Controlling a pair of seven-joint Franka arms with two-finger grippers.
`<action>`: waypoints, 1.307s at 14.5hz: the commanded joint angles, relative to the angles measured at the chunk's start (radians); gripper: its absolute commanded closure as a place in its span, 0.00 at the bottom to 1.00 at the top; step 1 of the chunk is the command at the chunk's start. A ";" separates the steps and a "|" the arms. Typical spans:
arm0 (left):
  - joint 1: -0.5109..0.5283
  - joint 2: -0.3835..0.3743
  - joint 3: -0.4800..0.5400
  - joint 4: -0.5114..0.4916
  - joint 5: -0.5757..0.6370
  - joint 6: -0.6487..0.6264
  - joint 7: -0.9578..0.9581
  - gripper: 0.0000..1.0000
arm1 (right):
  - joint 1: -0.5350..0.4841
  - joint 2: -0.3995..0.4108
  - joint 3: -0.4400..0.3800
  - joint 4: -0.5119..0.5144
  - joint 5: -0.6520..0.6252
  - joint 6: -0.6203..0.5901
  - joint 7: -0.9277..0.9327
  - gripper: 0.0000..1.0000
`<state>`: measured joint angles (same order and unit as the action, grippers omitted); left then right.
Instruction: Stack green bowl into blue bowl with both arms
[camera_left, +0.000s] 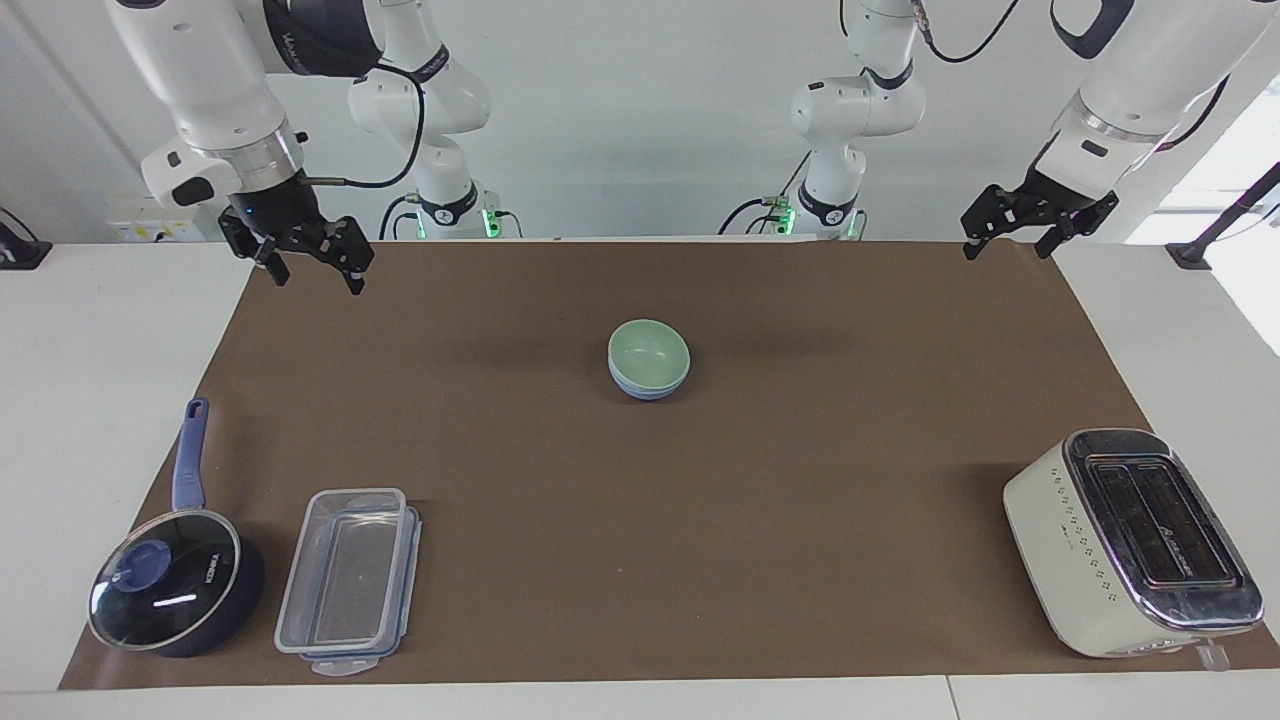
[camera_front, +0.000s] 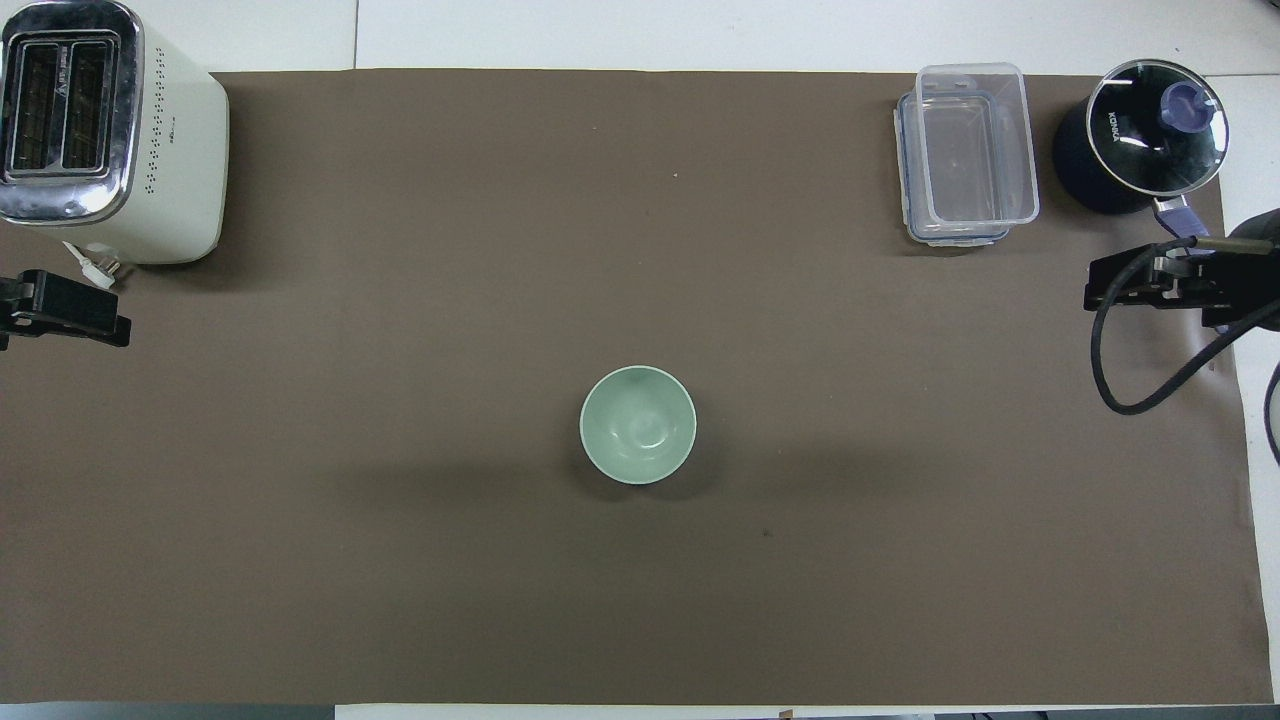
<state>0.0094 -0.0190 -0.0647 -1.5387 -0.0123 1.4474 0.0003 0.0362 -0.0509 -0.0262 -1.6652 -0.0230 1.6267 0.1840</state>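
The green bowl (camera_left: 648, 353) (camera_front: 637, 423) sits nested upright inside the blue bowl (camera_left: 645, 392) in the middle of the brown mat. Only the blue bowl's lower wall shows in the facing view; from overhead the green bowl hides it. My right gripper (camera_left: 312, 270) (camera_front: 1130, 285) hangs open and empty over the mat's corner at the right arm's end, well apart from the bowls. Over the corner at the left arm's end, my left gripper (camera_left: 1008, 243) (camera_front: 62, 315) waits open and empty.
A cream toaster (camera_left: 1130, 540) (camera_front: 100, 130) stands at the left arm's end, farther from the robots than the bowls. A clear lidded container (camera_left: 345, 580) (camera_front: 968, 150) and a dark blue saucepan (camera_left: 170, 590) (camera_front: 1140, 140) with a glass lid stand at the right arm's end.
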 joint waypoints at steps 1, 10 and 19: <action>0.012 -0.032 -0.007 -0.038 0.021 0.018 0.006 0.00 | -0.018 0.020 0.009 0.025 -0.008 -0.030 -0.020 0.00; 0.012 -0.032 -0.007 -0.038 0.021 0.018 0.006 0.00 | -0.044 0.011 0.009 0.012 0.003 -0.060 -0.023 0.00; 0.012 -0.032 -0.007 -0.038 0.021 0.018 0.006 0.00 | -0.041 0.013 0.014 0.027 0.005 -0.093 -0.061 0.00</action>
<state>0.0095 -0.0190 -0.0647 -1.5388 -0.0123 1.4474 0.0003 0.0050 -0.0391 -0.0232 -1.6507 -0.0227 1.5457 0.1474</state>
